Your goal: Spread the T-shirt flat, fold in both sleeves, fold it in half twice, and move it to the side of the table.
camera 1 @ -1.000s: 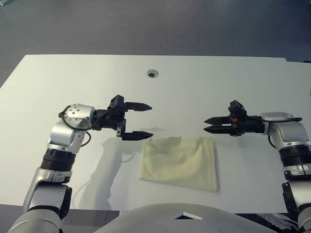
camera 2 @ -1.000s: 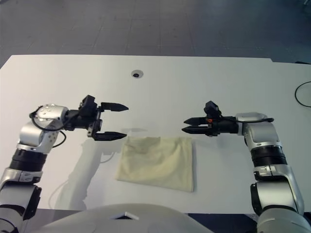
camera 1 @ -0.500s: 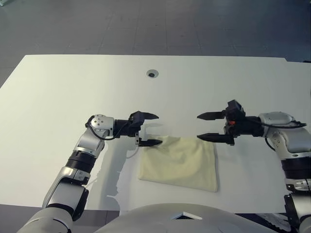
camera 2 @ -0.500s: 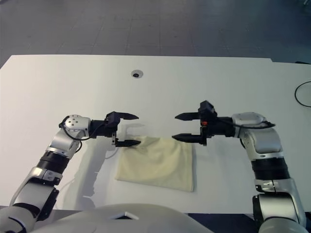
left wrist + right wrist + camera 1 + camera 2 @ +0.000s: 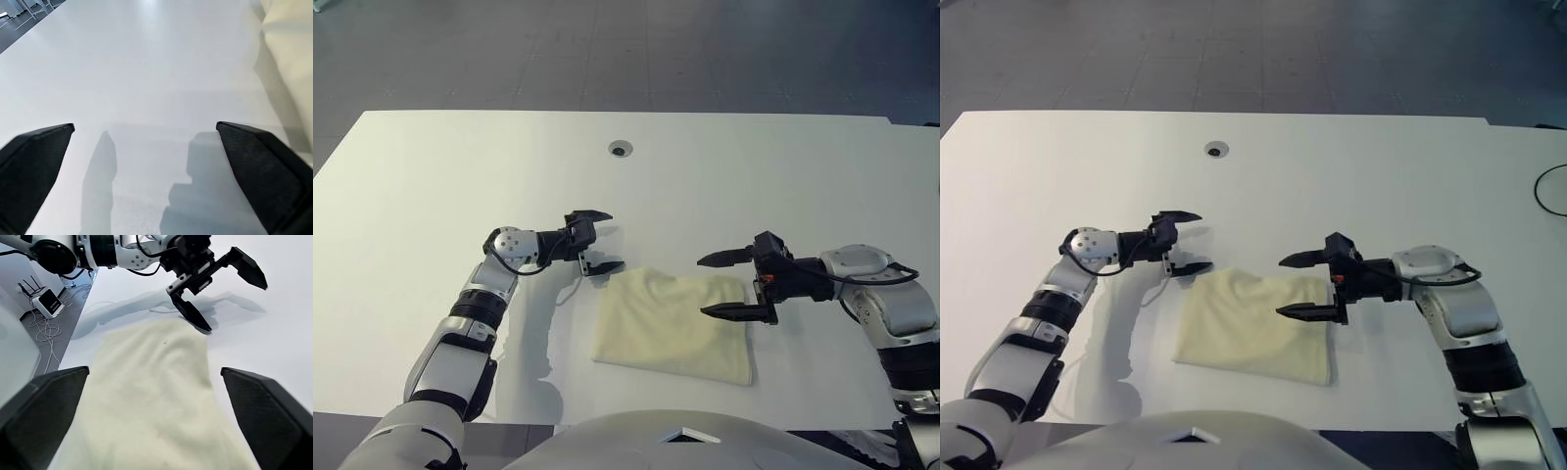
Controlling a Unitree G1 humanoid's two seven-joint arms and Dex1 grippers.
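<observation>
The T-shirt (image 5: 671, 323) lies as a pale yellow, already folded rectangle. It looks soft, light and limp, several layers thick, so a pinch on one layer would likely peel the stack open. The far corners look like the sensible places to grip, with a finger slid under all the layers (the cloth should glide easily on this smooth top).

The left gripper (image 5: 610, 241) sits just beside the shirt's far left corner, fingers spread and holding nothing. The right gripper (image 5: 703, 287) is at the shirt's far right corner, also spread wide, with its lower finger over the cloth.

The table (image 5: 431, 196) under the shirt is white, flat and glossy. A small round hole (image 5: 621, 149) is set well beyond the shirt. Beyond that is grey tiled floor (image 5: 607, 49).
</observation>
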